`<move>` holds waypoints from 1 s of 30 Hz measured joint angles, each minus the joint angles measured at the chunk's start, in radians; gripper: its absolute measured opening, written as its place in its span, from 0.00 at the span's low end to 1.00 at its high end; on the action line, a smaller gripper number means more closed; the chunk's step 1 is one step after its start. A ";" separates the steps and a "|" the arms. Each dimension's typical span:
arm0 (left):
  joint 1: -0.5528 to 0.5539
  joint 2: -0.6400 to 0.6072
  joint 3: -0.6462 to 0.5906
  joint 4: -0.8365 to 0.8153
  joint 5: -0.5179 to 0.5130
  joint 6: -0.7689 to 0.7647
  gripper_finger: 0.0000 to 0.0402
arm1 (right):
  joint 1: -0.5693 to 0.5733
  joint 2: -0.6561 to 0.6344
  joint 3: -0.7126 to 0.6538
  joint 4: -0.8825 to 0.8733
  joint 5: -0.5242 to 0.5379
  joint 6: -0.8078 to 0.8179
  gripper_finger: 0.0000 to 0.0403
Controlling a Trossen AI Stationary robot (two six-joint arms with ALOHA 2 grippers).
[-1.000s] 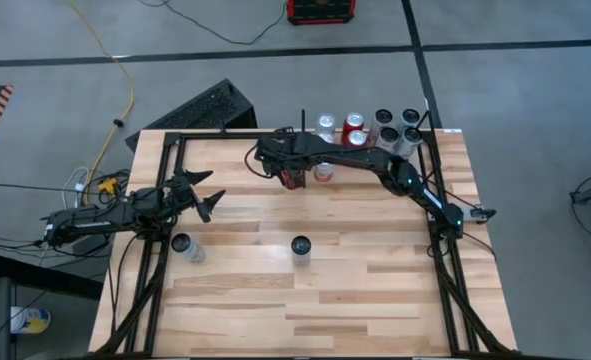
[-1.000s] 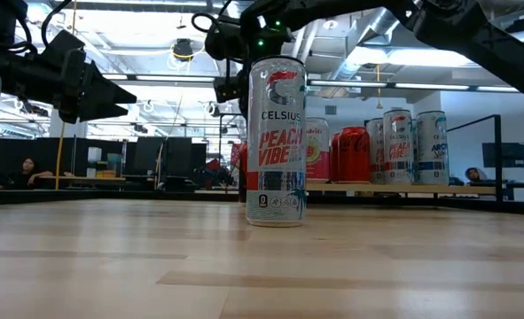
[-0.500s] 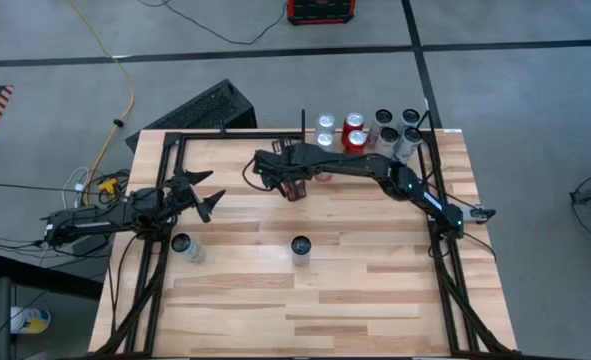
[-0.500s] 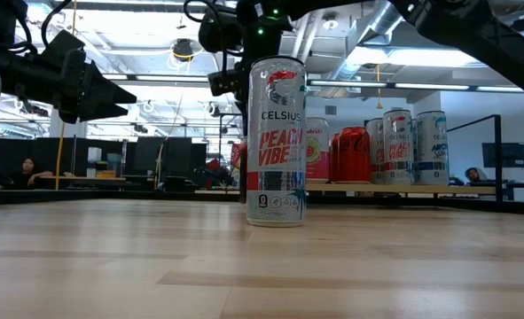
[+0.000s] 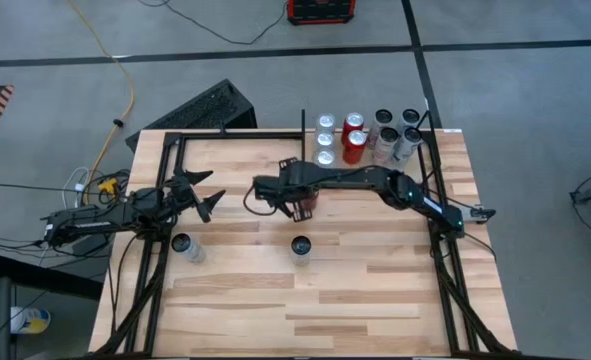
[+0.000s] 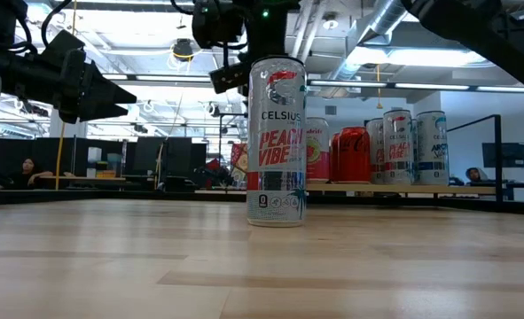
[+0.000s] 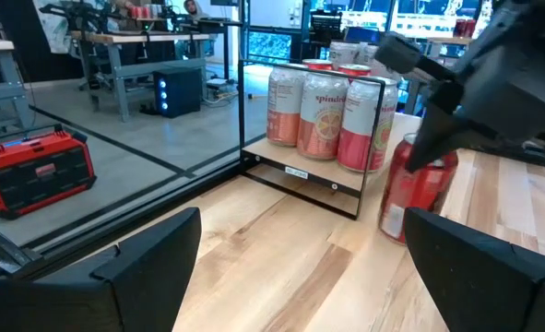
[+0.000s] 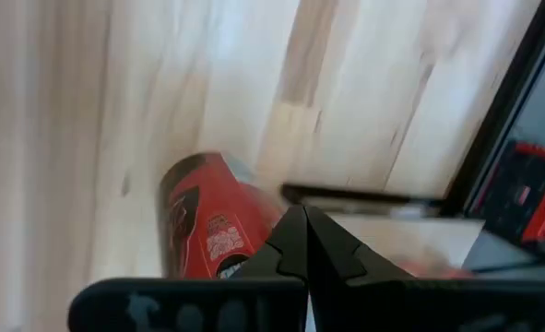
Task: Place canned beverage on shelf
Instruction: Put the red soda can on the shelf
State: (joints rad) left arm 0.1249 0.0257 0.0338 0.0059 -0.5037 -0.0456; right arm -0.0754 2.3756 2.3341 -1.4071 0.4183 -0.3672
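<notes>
My right gripper point(image 5: 297, 200) hangs over the middle of the table, shut on a red can point(image 7: 420, 189), which also shows in the right wrist view point(image 8: 203, 226). The shelf point(image 6: 403, 188) runs along the table's far edge behind black rails point(image 7: 300, 175) and carries several cans point(image 5: 365, 135) standing upright. My left gripper point(image 5: 200, 202) is open and empty at the table's left side, pointing toward the red can. My right gripper comes at the red can from above, its fingers point(image 8: 300, 240) closed together at the can's top end point(image 7: 431, 152). The gripper's own body hides the exact place of contact. The can hangs below it a little tilted; whether its base point(image 7: 394, 226) touches the table, I cannot tell.
A white Celsius can point(image 5: 301, 245) stands upright near the table's middle, just on the near side of my right gripper. Another white can point(image 5: 185, 246) stands at the near left, close to my left arm. A black divider bar point(image 5: 302, 125) stands at the shelf's left end.
My right gripper has moved from beside the shelf toward the table's near edge, bringing the red can with it. The can now sits farther from the shelf's cans and closer to the Celsius can.
</notes>
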 joint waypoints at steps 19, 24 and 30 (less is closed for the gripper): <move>0.000 0.000 0.000 0.000 0.000 0.000 0.90 | 0.095 -0.112 -0.001 -0.164 0.000 0.369 0.05; 0.000 0.000 0.000 0.000 0.000 0.000 0.90 | 0.138 -0.171 -0.001 -0.164 0.000 0.429 0.05; 0.000 0.000 0.000 0.000 0.000 0.000 0.90 | 0.197 -0.284 -0.015 -0.158 0.043 0.527 0.05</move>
State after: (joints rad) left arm 0.1247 0.0259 0.0339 0.0059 -0.5039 -0.0456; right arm 0.1220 2.0921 2.3193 -1.5651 0.4614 0.1598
